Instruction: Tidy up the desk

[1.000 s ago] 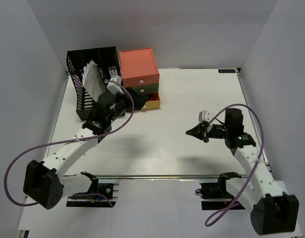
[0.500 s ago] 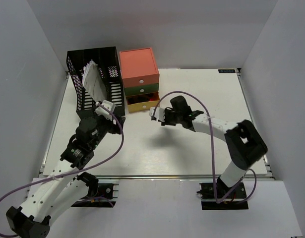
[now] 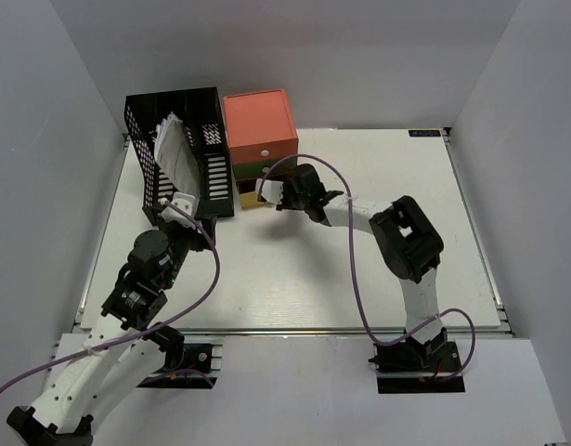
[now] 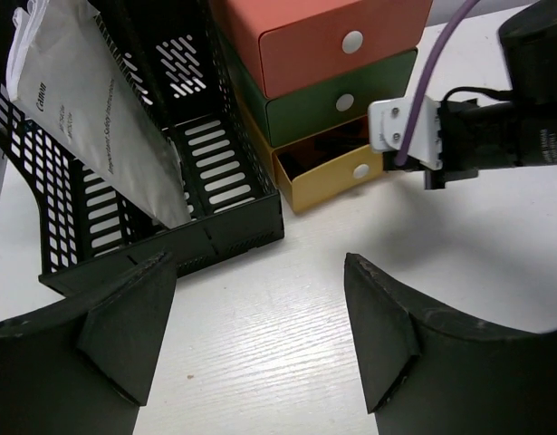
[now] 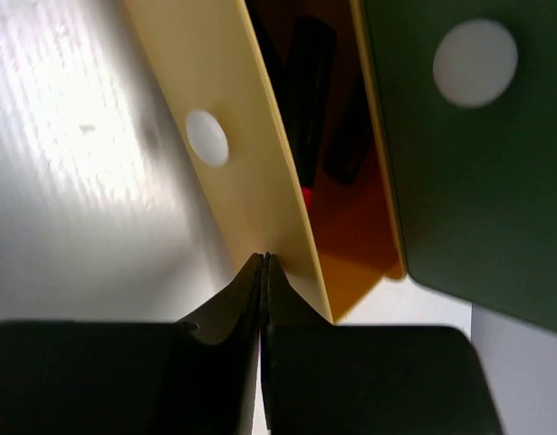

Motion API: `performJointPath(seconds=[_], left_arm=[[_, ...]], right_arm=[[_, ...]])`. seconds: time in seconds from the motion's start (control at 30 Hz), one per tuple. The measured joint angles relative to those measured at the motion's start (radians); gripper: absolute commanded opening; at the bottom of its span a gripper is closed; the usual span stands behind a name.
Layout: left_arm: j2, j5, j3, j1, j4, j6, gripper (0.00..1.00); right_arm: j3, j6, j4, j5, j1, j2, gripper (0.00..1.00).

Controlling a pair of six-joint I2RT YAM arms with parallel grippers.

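White desk lies bare beneath the left fingers, which are spread apart. The black mesh rack just ahead of them holds a booklet, its print barely legible. The right fingers, pressed together, sit at the open yellow drawer front's edge.

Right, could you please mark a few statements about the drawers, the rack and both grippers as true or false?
1. The yellow drawer stands partly open. True.
2. The right gripper is wide open. False: its jaws are shut, with the tips by the yellow drawer's front.
3. The left gripper holds the white packet. False: it is open and empty; the packet leans inside the black mesh file rack.
4. The coral drawer sits above the green drawer. True.
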Motion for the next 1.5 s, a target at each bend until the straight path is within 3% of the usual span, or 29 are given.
performJointPath(seconds=[0.17, 0.7, 0.93, 1.13, 1.27, 1.5], left_arm=[[-0.002, -0.003, 0.0, 0.0, -0.003, 0.005, 0.89], [-0.003, -0.006, 0.0, 0.0, -0.003, 0.007, 0.9], [-0.008, -0.014, 0.0, 0.0, -0.003, 0.007, 0.91], [-0.023, -0.016, 0.0, 0.0, -0.003, 0.007, 0.92], [-0.039, -0.014, -0.001, 0.0, 0.001, 0.006, 0.98], [-0.069, 0.029, -0.034, 0.0, 0.042, -0.002, 0.98]], right_arm=[[0.081, 0.005, -0.002, 0.011, 0.004, 0.08, 0.0], [0.274, 0.016, 0.024, 0.096, 0.006, 0.256, 0.0], [0.27, 0.024, 0.034, 0.091, 0.006, 0.257, 0.0], [0.006, 0.108, -0.043, -0.049, 0.006, 0.043, 0.0], [-0.05, 0.277, -0.192, -0.157, -0.005, -0.137, 0.26], [-0.041, 0.576, -0.486, -0.393, -0.194, -0.366, 0.35]])
